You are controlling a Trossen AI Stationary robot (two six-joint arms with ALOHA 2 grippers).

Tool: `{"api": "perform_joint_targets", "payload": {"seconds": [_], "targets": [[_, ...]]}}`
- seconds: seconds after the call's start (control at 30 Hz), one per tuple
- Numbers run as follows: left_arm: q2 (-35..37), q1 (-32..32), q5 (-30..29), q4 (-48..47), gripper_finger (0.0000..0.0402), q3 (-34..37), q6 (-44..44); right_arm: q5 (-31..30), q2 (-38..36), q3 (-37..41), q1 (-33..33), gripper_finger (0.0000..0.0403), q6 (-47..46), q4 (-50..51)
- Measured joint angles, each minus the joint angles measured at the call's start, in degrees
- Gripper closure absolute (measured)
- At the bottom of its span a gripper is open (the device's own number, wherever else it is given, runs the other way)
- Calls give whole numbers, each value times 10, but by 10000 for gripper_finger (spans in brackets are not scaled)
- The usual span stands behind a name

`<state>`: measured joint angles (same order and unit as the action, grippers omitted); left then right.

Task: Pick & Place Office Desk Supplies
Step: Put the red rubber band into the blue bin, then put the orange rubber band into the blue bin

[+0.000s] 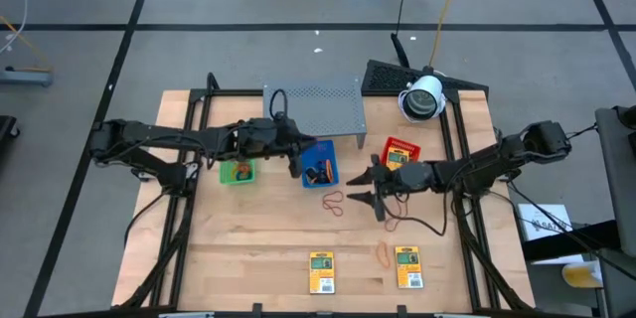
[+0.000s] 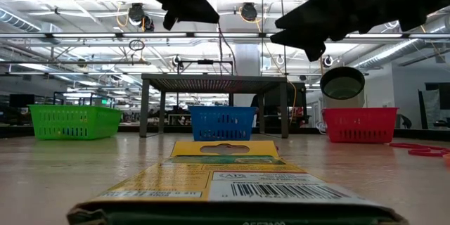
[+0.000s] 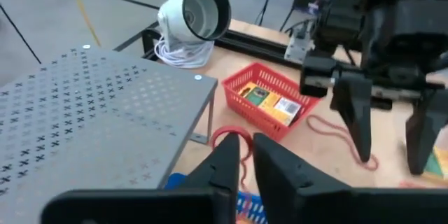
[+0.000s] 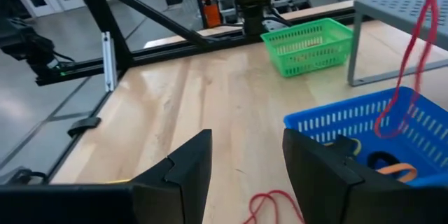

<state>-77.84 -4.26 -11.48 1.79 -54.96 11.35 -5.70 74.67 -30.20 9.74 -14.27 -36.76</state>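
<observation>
Rubber band [image 3: 234,143] pinched between closed left gripper [image 3: 241,155] jaws, dangling over blue tray [image 1: 320,164] for release; right gripper [image 4: 245,161] jaws apart above loose loops [image 1: 333,200], ready to descend.

Even, bright overhead light; soft shadows; blurred near packet [image 2: 232,183] in low view.

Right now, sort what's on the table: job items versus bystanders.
Job:
yellow packets
rubber bands
band dangling from left gripper
right gripper, open, empty

Bystanders:
green tray
blue tray
red tray
metal shelf
white lamp
</observation>
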Motion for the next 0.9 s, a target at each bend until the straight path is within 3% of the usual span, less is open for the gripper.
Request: {"api": "perform_joint_targets", "payload": {"seconds": [0.37, 0.5, 0.57, 0.67, 0.9], "targets": [[0, 1, 0, -11, 210, 0, -6, 0, 0, 0, -4, 238, 2, 15], [0, 8, 24, -21, 169, 0, 46, 0, 0, 0, -4, 238, 0, 15], [0, 8, 64, -34, 158, 0, 89, 0, 0, 0, -4, 238, -10, 15], [-2, 7, 73, -50, 152, 0, 135, 1, 0, 0, -4, 238, -18, 15], [-5, 6, 113, -63, 174, 0, 191, 16, 0, 0, -4, 238, -32, 13]]}}
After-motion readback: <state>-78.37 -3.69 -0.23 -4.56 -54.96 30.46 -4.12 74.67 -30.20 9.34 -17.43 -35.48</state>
